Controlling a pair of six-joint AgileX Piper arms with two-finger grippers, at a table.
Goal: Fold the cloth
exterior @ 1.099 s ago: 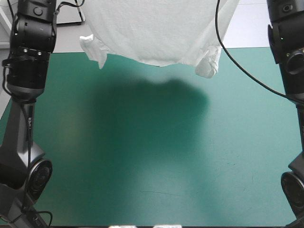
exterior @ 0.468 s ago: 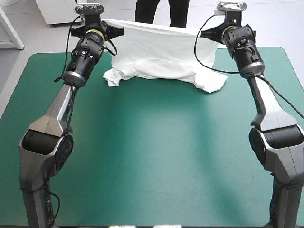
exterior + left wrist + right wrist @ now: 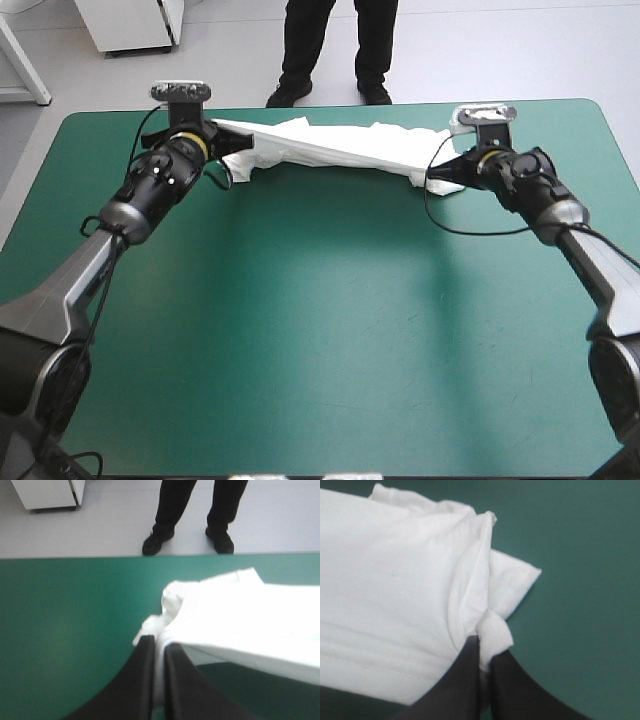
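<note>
T-shirt in left gripper, right gripper

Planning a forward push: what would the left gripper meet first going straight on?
The white short-sleeved T-shirt it holds, bunched just ahead of the left gripper's fingers; past that, seemingly only teal-green table cover up to the far edge.

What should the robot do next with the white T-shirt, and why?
Probably draw both arms back toward the table's near edge to lay it flat. The left gripper and right gripper have their jaws shut on the T-shirt, bunched between them by the far edge, with bare teal-green cover in front.
</note>
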